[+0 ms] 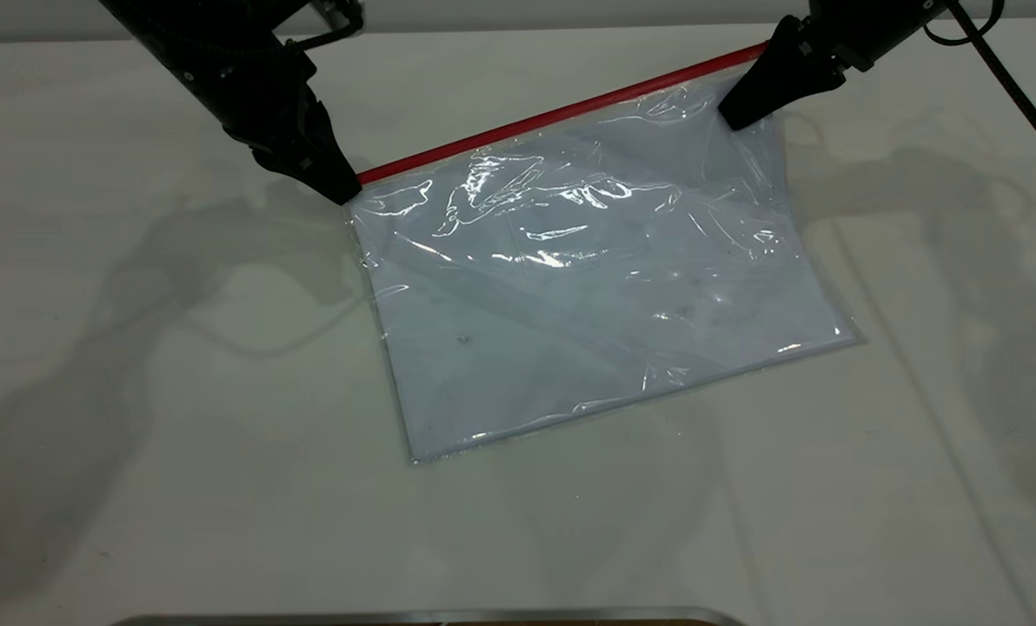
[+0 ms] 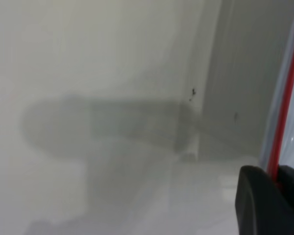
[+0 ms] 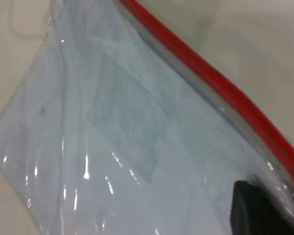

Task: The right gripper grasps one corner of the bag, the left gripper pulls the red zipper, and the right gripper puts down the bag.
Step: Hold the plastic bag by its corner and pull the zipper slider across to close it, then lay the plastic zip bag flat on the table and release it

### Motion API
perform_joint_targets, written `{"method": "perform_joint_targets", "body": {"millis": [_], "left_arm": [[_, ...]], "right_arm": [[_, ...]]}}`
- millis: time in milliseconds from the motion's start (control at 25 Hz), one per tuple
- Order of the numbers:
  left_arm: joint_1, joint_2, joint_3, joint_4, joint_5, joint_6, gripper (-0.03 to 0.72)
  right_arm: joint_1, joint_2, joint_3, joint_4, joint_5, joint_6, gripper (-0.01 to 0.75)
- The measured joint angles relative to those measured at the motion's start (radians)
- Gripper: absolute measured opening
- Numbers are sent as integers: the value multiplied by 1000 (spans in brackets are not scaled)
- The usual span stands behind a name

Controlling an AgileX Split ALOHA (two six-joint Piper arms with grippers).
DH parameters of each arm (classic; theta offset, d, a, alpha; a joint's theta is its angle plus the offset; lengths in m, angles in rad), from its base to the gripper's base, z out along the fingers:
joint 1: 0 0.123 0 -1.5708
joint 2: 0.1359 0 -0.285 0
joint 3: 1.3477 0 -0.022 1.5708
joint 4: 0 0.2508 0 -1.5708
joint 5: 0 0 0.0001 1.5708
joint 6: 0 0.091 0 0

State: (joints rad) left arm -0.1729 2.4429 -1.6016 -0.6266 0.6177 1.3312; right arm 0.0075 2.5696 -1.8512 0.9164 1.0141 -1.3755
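The clear bag (image 1: 587,287) with white sheets inside lies on the white table, its far edge raised. The red zipper (image 1: 561,111) runs along that far edge. My left gripper (image 1: 342,189) is at the zipper's left end. In the left wrist view its jaws (image 2: 277,178) are closed with the red strip (image 2: 284,117) between them, and the slider tab is hidden. My right gripper (image 1: 731,117) is starting to open at the bag's far right corner, just below the zipper's end. In the right wrist view one finger (image 3: 257,208) presses the plastic (image 3: 112,137) beside the red strip (image 3: 225,93).
The white table (image 1: 136,435) spreads out all round the bag. A metal rim (image 1: 431,617) shows at the near edge. The right arm's black cable (image 1: 1026,100) hangs at the far right.
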Motion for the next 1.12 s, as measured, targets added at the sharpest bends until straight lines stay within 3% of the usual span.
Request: {"method": "perform_joint_targets", "body": {"millis": [120, 320, 440, 640, 1000, 1120], "left_arm": [[0, 0, 0, 21, 2, -42, 143], [2, -1, -35, 40, 20, -164, 370], [1, -12, -95, 100, 64, -295, 488], [1, -98, -201, 336, 240, -584, 577], [1, -337, -345, 680, 534, -994, 587], [1, -411, -348, 716, 550, -1067, 588]], "right_arm": [[-5, 0, -1, 0, -17, 18, 243], [-15, -1, -23, -35, -31, 74, 572], [-15, -27, -66, -105, -31, 157, 677], [-16, -148, -179, -253, 27, 330, 673], [-16, -417, -381, -342, 214, 574, 550], [-16, -494, -391, -396, 221, 715, 533]]}}
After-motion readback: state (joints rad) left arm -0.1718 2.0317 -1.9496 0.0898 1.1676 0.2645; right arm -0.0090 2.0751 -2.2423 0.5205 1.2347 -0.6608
